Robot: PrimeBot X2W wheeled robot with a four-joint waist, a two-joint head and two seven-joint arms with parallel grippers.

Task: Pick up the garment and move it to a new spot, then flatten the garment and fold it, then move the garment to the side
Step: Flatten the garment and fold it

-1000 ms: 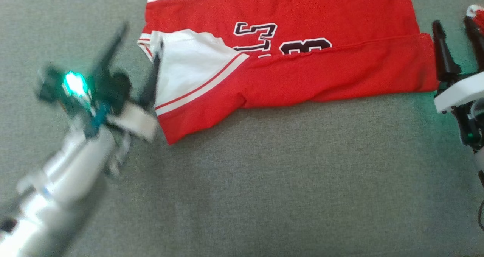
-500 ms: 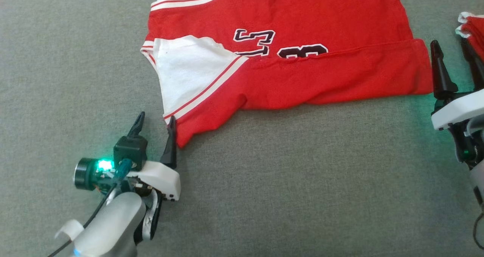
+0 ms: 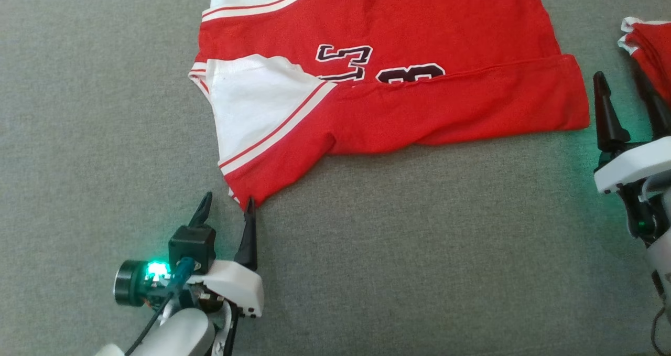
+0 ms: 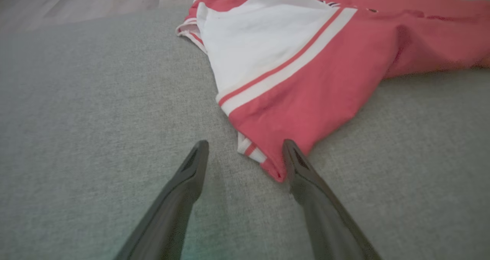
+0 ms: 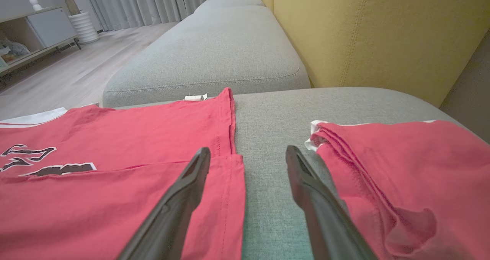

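While your jersey (image 3: 398,104) lies partly folded on the grey cushion (image 3: 419,267), its length running left to right, your left gripper (image 3: 229,197) is spread, the sleeve corner (image 4: 273,170) just between its fingertips. Your right gripper (image 3: 618,78), also spread, sits beside the jersey's right end.

Your left gripper (image 3: 229,197) has its two dark fingers spread wide and empty, pointing forward, a green light lit at its wrist; your right gripper (image 3: 617,75) is spread just as wide, empty, fingers also forward
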